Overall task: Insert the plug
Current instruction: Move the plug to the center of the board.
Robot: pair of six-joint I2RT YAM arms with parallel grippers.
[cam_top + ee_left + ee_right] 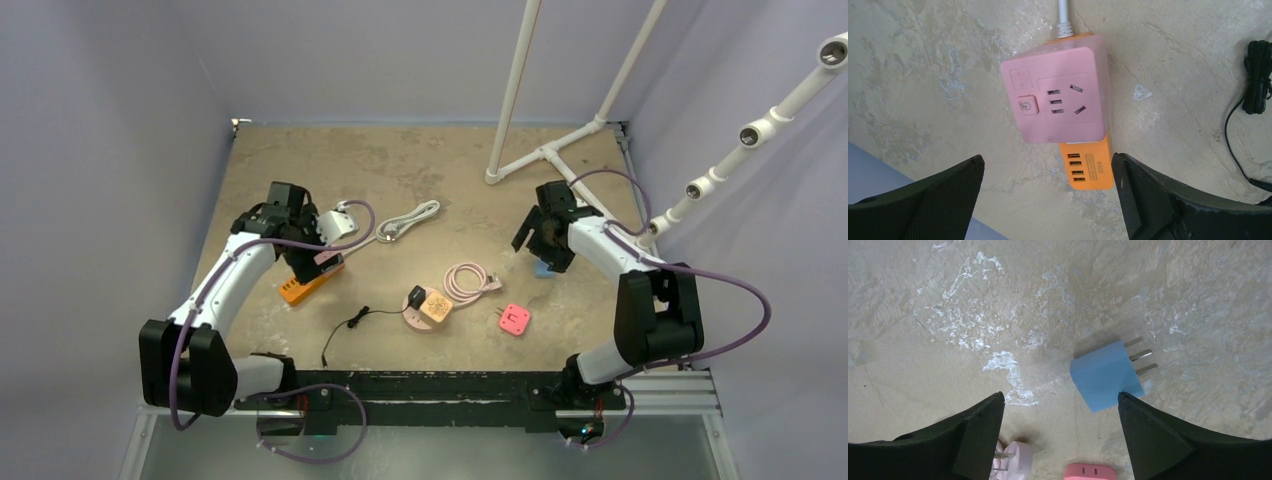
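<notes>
A blue two-pronged plug lies flat on the table, prongs pointing away to the right. My right gripper hovers open above it, and the plug sits just off the right fingertip with nothing between the fingers. From above, the plug shows as a blue patch under the right gripper. A pink socket cube on an orange base with USB ports rests on the table, socket holes facing up. My left gripper hangs open over it, holding nothing.
A white cord runs from the socket block. A coiled pink cable, a pink adapter, a square wood-coloured block on a round pink base and a thin black cable lie mid-table. A white pipe frame stands at the back right.
</notes>
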